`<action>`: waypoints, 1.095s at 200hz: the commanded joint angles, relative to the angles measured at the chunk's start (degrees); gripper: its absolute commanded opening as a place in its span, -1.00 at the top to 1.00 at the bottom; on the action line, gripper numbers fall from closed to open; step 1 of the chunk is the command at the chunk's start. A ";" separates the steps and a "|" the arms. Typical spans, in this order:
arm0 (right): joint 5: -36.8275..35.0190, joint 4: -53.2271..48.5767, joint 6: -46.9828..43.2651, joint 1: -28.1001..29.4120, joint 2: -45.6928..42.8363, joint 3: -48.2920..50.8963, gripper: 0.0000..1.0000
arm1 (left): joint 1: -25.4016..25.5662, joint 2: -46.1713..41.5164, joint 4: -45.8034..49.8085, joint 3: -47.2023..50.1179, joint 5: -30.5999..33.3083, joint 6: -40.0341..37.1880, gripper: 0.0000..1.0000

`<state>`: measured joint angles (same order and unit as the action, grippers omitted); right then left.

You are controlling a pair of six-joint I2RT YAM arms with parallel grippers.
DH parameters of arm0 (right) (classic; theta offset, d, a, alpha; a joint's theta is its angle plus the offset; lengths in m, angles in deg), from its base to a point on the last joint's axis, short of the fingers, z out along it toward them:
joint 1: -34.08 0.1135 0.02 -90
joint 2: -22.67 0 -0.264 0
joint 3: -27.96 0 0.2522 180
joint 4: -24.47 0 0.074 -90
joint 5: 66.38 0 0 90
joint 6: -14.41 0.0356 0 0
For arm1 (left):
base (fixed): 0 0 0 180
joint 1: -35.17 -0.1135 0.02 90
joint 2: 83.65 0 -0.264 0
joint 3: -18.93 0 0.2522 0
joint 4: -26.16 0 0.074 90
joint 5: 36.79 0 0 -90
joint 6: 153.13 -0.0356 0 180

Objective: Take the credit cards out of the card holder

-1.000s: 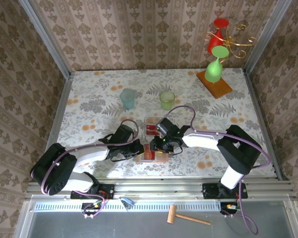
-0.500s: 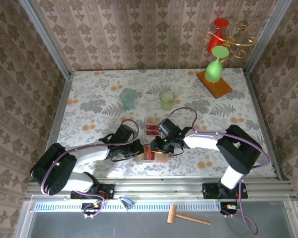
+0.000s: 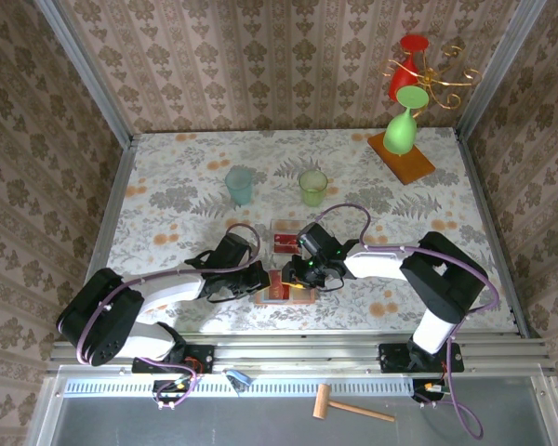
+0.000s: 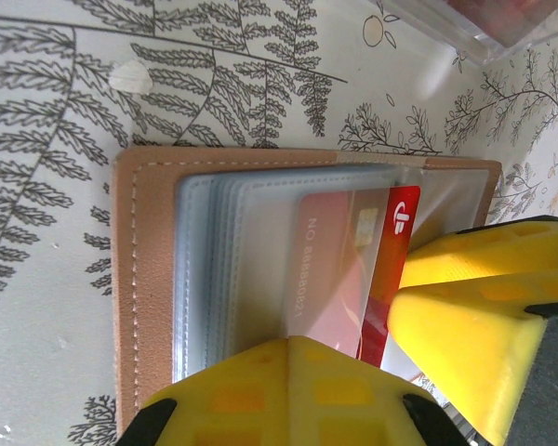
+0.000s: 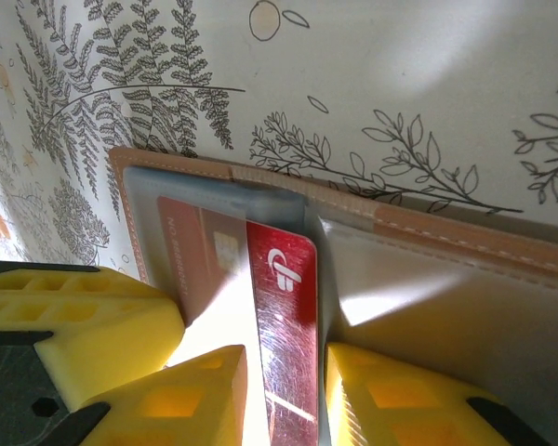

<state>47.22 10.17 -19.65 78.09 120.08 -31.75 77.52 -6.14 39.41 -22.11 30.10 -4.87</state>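
At the table's 6 o'clock edge the card holder (image 4: pixel 144 279) lay open, pinned by the left gripper (image 4: pixel 288 372), its jaws together. The right gripper (image 5: pixel 284 372) held its jaws parted around the red credit card (image 5: pixel 284 316) jutting from a sleeve. A straight, flat pull along the slot would likely serve best. The arms reached in low, left from 8 o'clock, right from 4 o'clock.
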 commanded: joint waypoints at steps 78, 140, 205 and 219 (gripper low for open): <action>1.01 0.78 0.63 -0.60 0.77 1.14 0.49 | 0.11 -4.26 5.48 -1.80 1.93 -1.26 0.87; 1.19 0.54 0.55 -0.80 0.68 0.78 0.49 | 0.10 -0.62 2.54 0.07 0.99 -0.90 0.89; 2.47 2.73 1.18 -1.47 0.64 1.99 0.51 | 0.19 0.96 2.95 0.67 0.61 -1.39 0.89; 3.08 4.25 1.66 -1.79 0.37 2.57 0.54 | 0.21 1.03 3.32 0.66 0.70 -1.55 0.89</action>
<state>48.57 12.03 -19.41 76.97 120.19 -30.62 77.52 -6.12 40.77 -22.60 30.49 -4.89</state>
